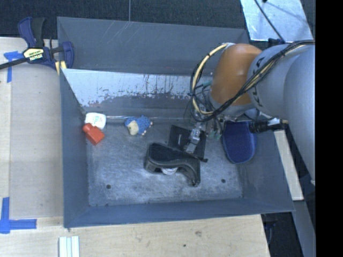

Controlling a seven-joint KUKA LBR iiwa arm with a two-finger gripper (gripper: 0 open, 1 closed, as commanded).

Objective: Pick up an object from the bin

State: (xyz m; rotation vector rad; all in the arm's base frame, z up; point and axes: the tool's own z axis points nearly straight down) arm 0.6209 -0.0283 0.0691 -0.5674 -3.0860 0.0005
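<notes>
we see the arm [284, 84] reaching in over the right edge of the bin [75, 159], with its orange cover [236, 74] and a loop of cables [206, 98] above the far right part of the bin. the gripper [194, 138] is low over the bin floor, a little right of the middle and nearer the far wall than the near edge. we cannot tell whether it is released or clenched, because its tip is dark and runs into the dark shapes around it. just beside it, toward the near edge, lies a black shoe [171, 162], tilted across the middle of the floor with something pale showing at its underside. the far side of the shoe is just beside the gripper, and we cannot tell whether the two touch. a dark flat piece [177, 134] stands just left of the gripper, and we cannot tell whether it is part of the gripper or a loose thing. a blue oval thing [238, 143] rests against the right wall of the bin, just beside the arm. near the far left corner of the floor lie an orange-red block [94, 135] and a white thing [96, 120], touching each other. between these and the gripper, at the foot of the far wall, sits a small blue and yellow toy [137, 125], apart from the shoe.
</notes>
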